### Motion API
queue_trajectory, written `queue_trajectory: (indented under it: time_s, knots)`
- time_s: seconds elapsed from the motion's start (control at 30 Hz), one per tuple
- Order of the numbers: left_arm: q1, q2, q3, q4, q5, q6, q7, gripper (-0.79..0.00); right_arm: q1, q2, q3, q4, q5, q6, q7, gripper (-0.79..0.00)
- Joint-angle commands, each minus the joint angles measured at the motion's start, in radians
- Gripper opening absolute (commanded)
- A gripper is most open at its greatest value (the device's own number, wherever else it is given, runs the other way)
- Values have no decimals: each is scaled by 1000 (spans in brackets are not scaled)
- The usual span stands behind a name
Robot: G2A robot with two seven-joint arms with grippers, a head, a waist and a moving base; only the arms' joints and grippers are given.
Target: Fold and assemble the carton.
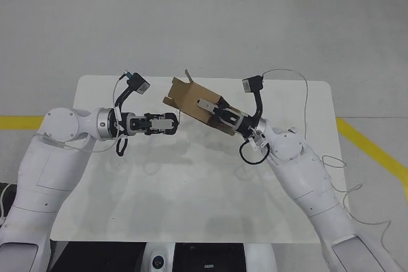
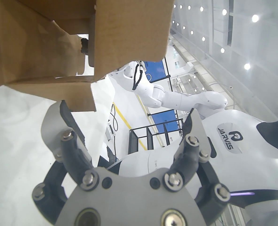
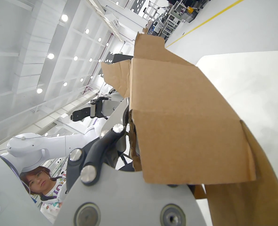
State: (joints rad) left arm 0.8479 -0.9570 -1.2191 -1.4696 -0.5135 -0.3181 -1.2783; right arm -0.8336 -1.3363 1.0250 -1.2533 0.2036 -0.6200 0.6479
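Carton (image 1: 187, 95): matt cardboard (rough cut edges); table (image 1: 190, 197): smooth, matt; left gripper (image 2: 127, 110): brushed metal plate

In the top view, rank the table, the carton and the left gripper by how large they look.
1. table
2. carton
3. left gripper
No two look alike in size.

The table (image 1: 204, 204) is a white rectangle with rounded corners and a plain matt top. It stands on a pale grey floor (image 1: 190, 34). A yellow floor line (image 1: 7, 122) meets its left side and runs on past its right edge.
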Motion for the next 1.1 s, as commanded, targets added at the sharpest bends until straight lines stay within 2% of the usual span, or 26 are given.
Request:
queue_trajectory:
  time_s: [0.0,0.23,0.37,0.57,0.8,1.07]
  knots:
    - [-6,1,-9,11,8,-5,12,0,-8,5,17,-5,2,4,10,-785]
    - [-25,9,-53,71,129,-30,110,0,-36,26,64,-41,38,46,133,-785]
    - [-21,15,-73,59,246,-50,203,0,-46,37,87,-70,69,51,220,-785]
    - [10,18,-65,39,388,-42,292,0,-63,47,103,-110,114,71,289,-785]
    - [5,12,-24,51,448,-32,317,0,-62,52,100,-138,189,66,375,-785]
    - [6,3,26,36,435,-30,288,0,-63,54,99,-139,210,50,377,-785]
